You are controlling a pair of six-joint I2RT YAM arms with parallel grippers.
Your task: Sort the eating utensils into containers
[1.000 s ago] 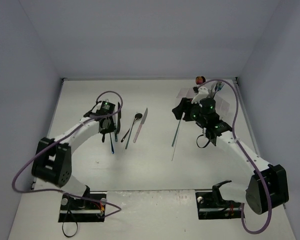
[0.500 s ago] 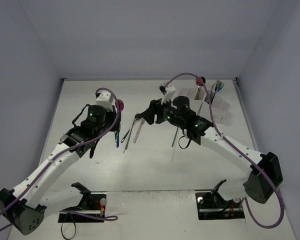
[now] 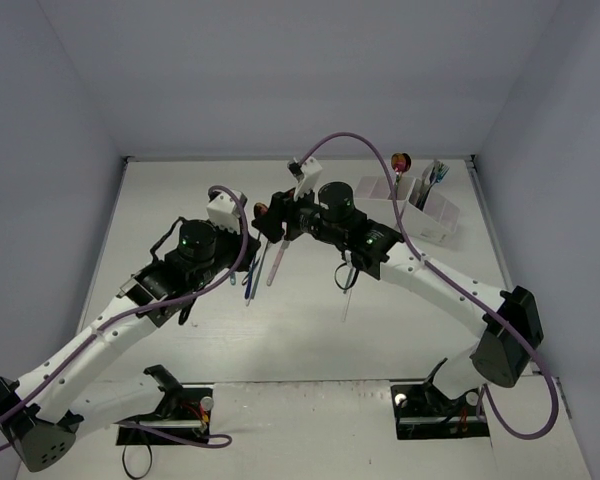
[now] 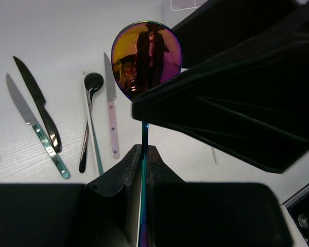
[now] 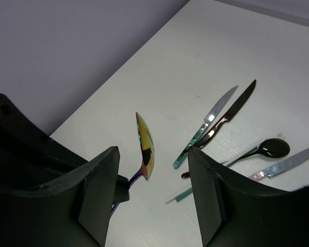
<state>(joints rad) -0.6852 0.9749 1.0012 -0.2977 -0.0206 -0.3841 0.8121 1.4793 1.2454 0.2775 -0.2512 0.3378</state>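
My left gripper (image 3: 248, 228) is shut on the handle of an iridescent rainbow spoon (image 3: 261, 210) and holds it up over the table, bowl raised. In the left wrist view the left gripper (image 4: 144, 148) pinches the thin handle below the bowl (image 4: 147, 59). My right gripper (image 3: 277, 224) is open, and the spoon's bowl (image 5: 146, 145) sits between its fingers (image 5: 100, 190) without touching them. Several utensils lie on the table below: a black knife (image 4: 38, 105), a teal-handled knife (image 4: 35, 128), a black spoon (image 4: 90, 116) and a pink-handled knife (image 4: 111, 110). The white containers (image 3: 422, 208) stand at the back right.
Some utensils (image 3: 435, 175) stand upright in the containers, among them one with a round reddish end (image 3: 400, 160). Two thin sticks (image 3: 348, 280) lie near the table's middle, under the right arm. The walls close in the table on three sides.
My left gripper has lifted the rainbow spoon from the table and carried it right. My right gripper has left the containers and swung left until its open fingers flank the spoon's bowl.
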